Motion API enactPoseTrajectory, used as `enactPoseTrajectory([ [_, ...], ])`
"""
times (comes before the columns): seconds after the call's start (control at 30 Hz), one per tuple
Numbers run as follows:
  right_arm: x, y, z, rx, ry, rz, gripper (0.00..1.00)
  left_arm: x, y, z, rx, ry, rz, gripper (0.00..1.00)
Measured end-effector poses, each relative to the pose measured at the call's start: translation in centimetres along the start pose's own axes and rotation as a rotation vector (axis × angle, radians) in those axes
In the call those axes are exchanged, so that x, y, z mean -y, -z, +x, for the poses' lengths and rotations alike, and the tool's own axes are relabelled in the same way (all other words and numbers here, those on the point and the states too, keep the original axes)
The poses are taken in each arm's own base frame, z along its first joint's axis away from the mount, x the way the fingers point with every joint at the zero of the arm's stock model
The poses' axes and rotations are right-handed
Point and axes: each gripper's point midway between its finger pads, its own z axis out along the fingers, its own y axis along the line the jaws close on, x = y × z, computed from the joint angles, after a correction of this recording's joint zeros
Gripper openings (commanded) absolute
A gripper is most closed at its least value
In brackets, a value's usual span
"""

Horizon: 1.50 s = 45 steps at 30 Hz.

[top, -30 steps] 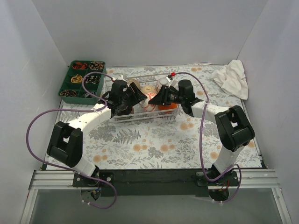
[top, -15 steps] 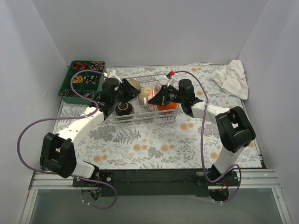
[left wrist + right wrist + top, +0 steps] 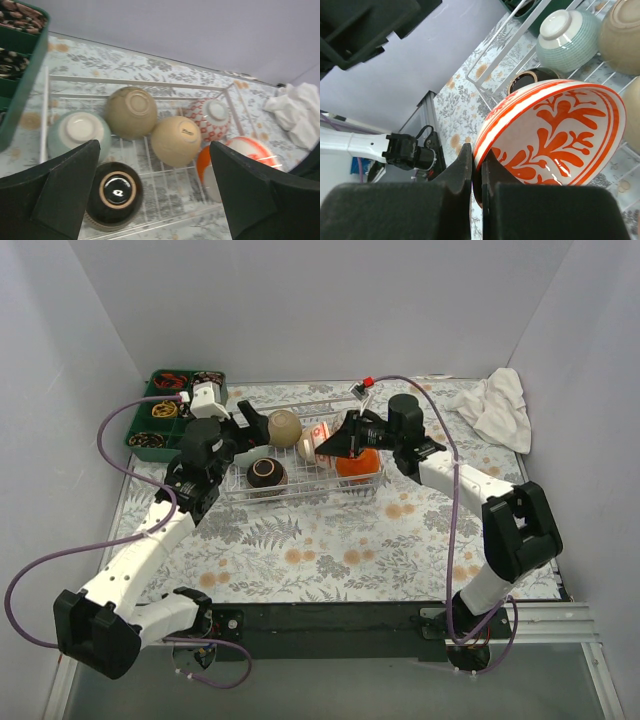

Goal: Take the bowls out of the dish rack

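The white wire dish rack (image 3: pixel 300 480) holds several bowls. In the left wrist view I see them upside down: pale green (image 3: pixel 80 132), olive-tan (image 3: pixel 131 112), cream (image 3: pixel 176 141), red-lattice white (image 3: pixel 212 117), dark brown (image 3: pixel 114 192) and orange (image 3: pixel 206 167). My left gripper (image 3: pixel 154 146) hovers open above the rack's left part (image 3: pixel 243 426), holding nothing. My right gripper (image 3: pixel 477 165) is shut on the rim of a white bowl with red leaf pattern (image 3: pixel 555 135), tilted on edge over the rack's middle (image 3: pixel 318 440).
A green compartment tray (image 3: pixel 165 425) of small items stands just left of the rack. A crumpled white cloth (image 3: pixel 498 408) lies at the back right. Grey walls close in the floral-patterned table on three sides.
My left arm pulled back to the left and up, and its jaws opened wide. My right gripper closed on the red-patterned bowl's rim and tipped it up.
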Motion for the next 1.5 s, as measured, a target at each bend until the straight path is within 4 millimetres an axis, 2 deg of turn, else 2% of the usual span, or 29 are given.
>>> enactPoseTrajectory([
  [0.1,-0.5,0.4,-1.3,-0.020,0.073,0.054,0.01,-1.8,0.2,0.9,0.003,-0.078,-0.051,0.98],
  [0.23,-0.1,2.2,-3.8,-0.026,0.200,0.242,0.01,-3.5,0.2,2.6,-0.024,-0.148,-0.095,0.98],
  [0.33,0.9,4.8,-4.9,-0.039,0.293,0.425,0.01,-4.4,0.4,3.7,-0.041,-0.185,-0.110,0.98],
  [0.43,2.6,8.3,-5.0,-0.069,0.348,0.625,0.01,-5.1,0.5,4.0,-0.045,-0.214,-0.128,0.98],
  [0.53,5.8,12.9,-5.0,-0.116,0.382,0.886,0.01,-5.6,0.7,3.4,-0.021,-0.235,-0.159,0.98],
  [0.67,10.1,18.7,-5.0,-0.168,0.343,1.140,0.01,-6.2,1.3,2.4,0.021,-0.250,-0.190,0.98],
  [0.83,15.7,23.5,-3.9,-0.234,0.229,1.316,0.01,-7.0,1.8,2.2,0.046,-0.268,-0.219,0.98],
  [0.93,19.1,24.6,-2.0,-0.306,0.161,1.372,0.01,-7.3,1.9,2.2,0.048,-0.278,-0.232,0.98],
  [1.03,21.6,24.9,-0.1,-0.375,0.113,1.397,0.01,-7.2,1.8,1.9,0.059,-0.279,-0.230,0.98],
  [1.27,25.8,24.9,4.3,-0.518,0.035,1.422,0.05,-7.0,1.8,1.7,0.074,-0.274,-0.222,0.98],
  [1.37,26.5,25.0,3.9,-0.523,0.045,1.449,0.13,-7.0,1.7,1.8,0.072,-0.275,-0.218,0.98],
  [1.4,26.6,24.9,3.7,-0.516,0.047,1.450,0.19,-7.0,1.7,1.9,0.071,-0.277,-0.218,0.98],
  [1.47,26.9,24.9,3.4,-0.506,0.051,1.454,0.26,-7.0,1.7,1.9,0.070,-0.278,-0.215,0.98],
  [1.5,26.9,24.9,3.3,-0.504,0.053,1.459,0.35,-7.0,1.7,2.0,0.069,-0.278,-0.214,0.98],
])
